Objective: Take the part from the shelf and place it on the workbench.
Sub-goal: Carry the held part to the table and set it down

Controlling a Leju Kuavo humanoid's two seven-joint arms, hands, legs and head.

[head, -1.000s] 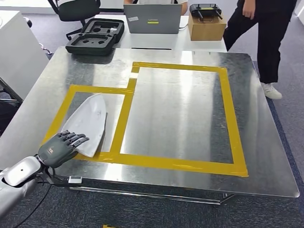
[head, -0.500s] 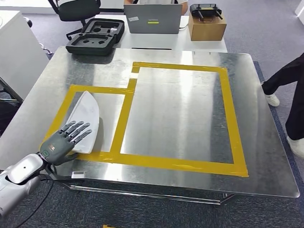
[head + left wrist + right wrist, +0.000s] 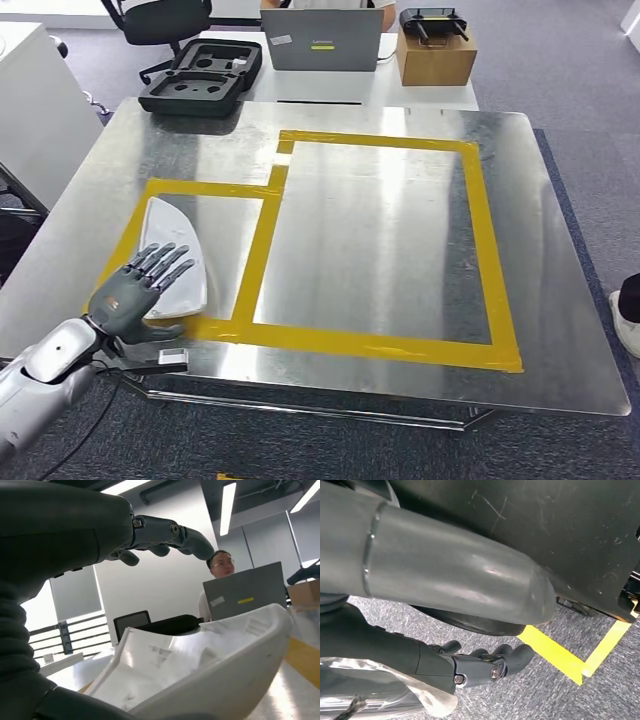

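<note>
The white curved part [image 3: 177, 255] lies flat on the steel workbench [image 3: 377, 240], inside the small yellow-taped rectangle [image 3: 260, 240] at the left. My left hand [image 3: 140, 290] hovers at the part's near edge with its fingers spread above it and off its surface. The left wrist view shows the part [image 3: 196, 665] close up. There the dark fingers [image 3: 170, 532] stand well above it, and the thumb lies low beside its edge. My right hand [image 3: 482, 665] hangs over the carpet floor, fingers loosely extended and holding nothing.
At the back stand a black foam case [image 3: 202, 75], a grey laptop [image 3: 322, 38] and a cardboard box [image 3: 435, 55]. A white cabinet [image 3: 34, 110] is at the left. A person's shoe [image 3: 626, 320] shows at the right edge. A person [image 3: 220, 565] sits behind the laptop.
The part went from tilted in my left hand to lying flat on the bench. My fingers lifted off it and spread. The person at the right walked almost out of the picture.
</note>
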